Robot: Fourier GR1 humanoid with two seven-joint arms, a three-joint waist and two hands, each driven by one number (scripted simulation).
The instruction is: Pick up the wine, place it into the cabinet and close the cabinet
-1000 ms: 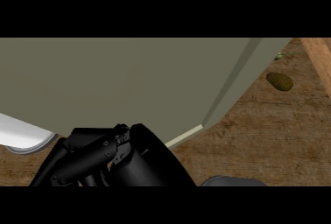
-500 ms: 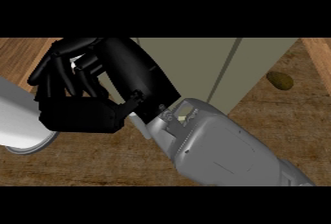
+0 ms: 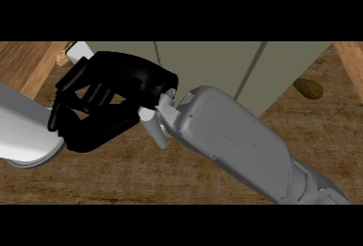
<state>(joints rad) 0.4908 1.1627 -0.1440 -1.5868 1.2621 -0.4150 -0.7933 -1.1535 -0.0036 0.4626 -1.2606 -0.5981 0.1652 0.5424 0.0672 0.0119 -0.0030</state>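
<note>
From the head view, the right hand sits at nine o'clock with fingers curled, what it grasps impossible to tell, its grey forearm crossing the grey-green cabinet; no wine shows, a brown object at two o'clock.

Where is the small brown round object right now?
In the head view, the small brown round object lies on the wooden counter at upper right, just right of the grey-green cabinet and apart from the right forearm.
</note>
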